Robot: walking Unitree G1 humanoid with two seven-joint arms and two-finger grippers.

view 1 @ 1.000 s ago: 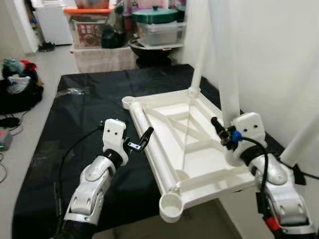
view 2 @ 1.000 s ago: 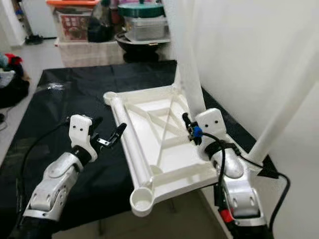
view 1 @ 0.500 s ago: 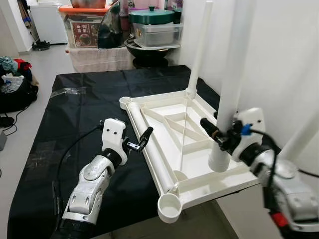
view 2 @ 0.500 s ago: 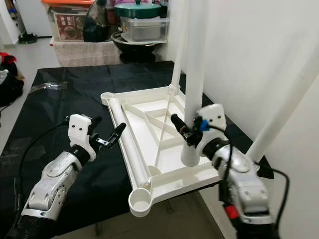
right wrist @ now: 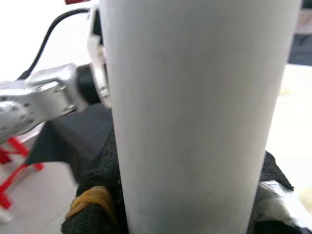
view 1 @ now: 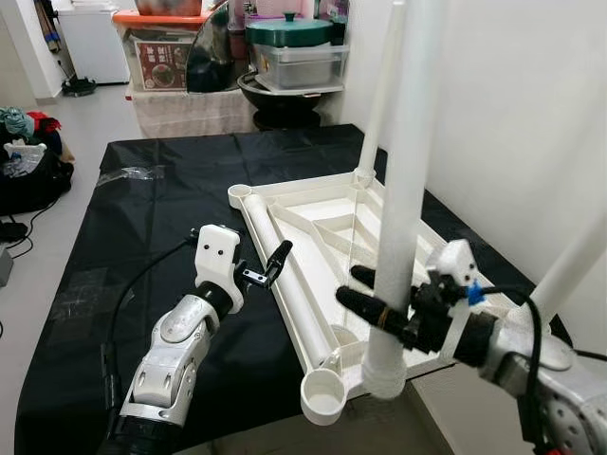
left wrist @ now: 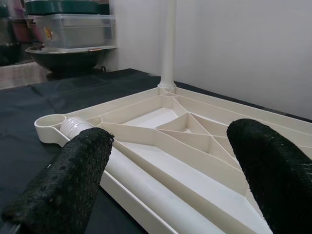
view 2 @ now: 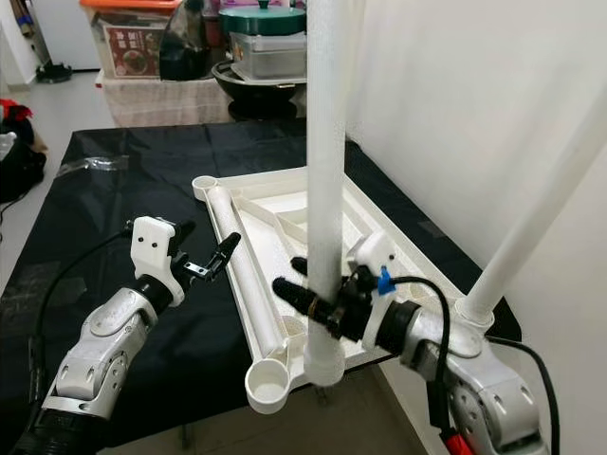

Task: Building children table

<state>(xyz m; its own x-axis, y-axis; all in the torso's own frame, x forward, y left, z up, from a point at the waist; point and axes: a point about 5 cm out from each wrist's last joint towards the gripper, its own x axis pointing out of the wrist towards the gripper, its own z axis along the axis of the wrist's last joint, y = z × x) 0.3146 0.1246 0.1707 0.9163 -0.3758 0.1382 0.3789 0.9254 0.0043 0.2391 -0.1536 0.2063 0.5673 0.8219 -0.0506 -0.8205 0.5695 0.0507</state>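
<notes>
Holding: right gripper point(view 1: 372, 305) clenched on a white leg point(view 1: 403, 190), lower right of the left eye frame, upright, foot end just beside the empty near socket point(view 1: 322, 393).
Near socket: open cup at the tabletop's near corner, lower centre, overhanging the sheet's edge.
Left gripper point(view 1: 267, 269): fingers spread, grasping nothing, centre left, hovering just beside the tabletop's long edge.
Tabletop point(view 1: 313, 213): white, upside down, ribs showing, centre frame on the black sheet point(view 1: 142, 227).
Loose leg point(view 1: 299, 294): lying along the left rail, threaded end toward the far empty socket point(view 1: 241, 191).
Fitted legs: far leg point(view 1: 379, 85) upright in the far right corner; another point(view 1: 569, 270) standing at right edge.
Progress: judged about half done; two legs in, held one to seat and twist, lying one after.
Obstruction: lying leg close to the near socket; wall point(view 1: 512, 114) tight on the right.
Beyond: bins point(view 1: 166, 47), green-lidded pot point(view 1: 289, 28), upper centre; clothes point(view 1: 28, 142) on floor, upper left.
</notes>
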